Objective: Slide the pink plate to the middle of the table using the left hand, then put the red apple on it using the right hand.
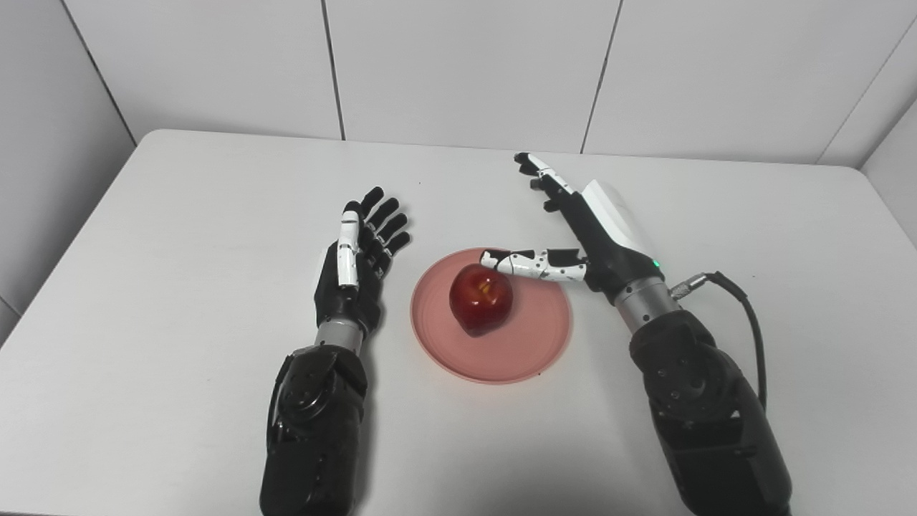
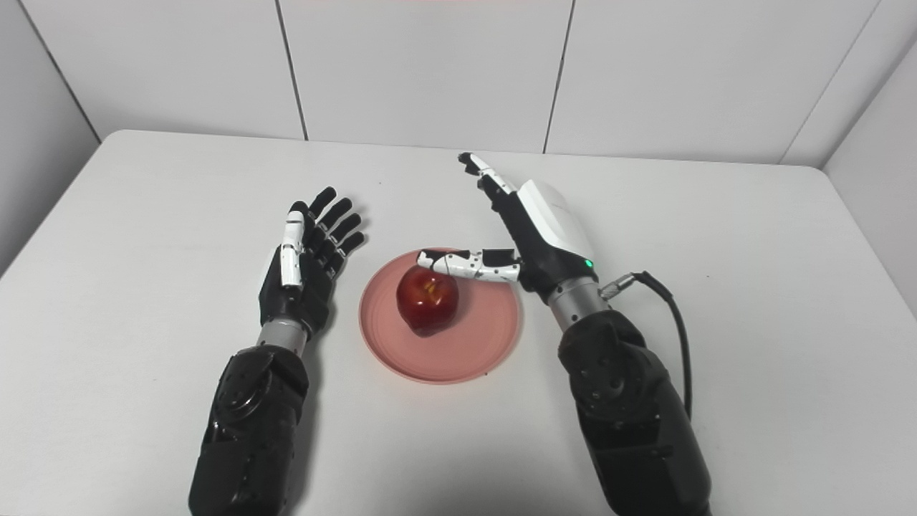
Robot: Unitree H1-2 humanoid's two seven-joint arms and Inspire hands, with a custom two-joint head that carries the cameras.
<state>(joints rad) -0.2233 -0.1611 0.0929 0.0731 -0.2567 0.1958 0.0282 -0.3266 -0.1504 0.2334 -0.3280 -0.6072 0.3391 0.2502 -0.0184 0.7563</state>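
The pink plate [image 1: 530,337] lies near the middle of the white table. The red apple [image 1: 481,299] rests on the plate, left of its centre. My right hand [image 1: 582,229] is open just right of the plate, fingers stretched toward the far wall. Its thumb reaches left over the plate rim, with the tip close to the apple's top; whether it touches I cannot tell. My left hand [image 1: 356,261] is open beside the plate's left edge, palm up and apart from the plate, holding nothing.
The white table [image 1: 179,236] ends at a panelled wall behind. A black cable [image 1: 741,308] loops from my right wrist over the table's right side.
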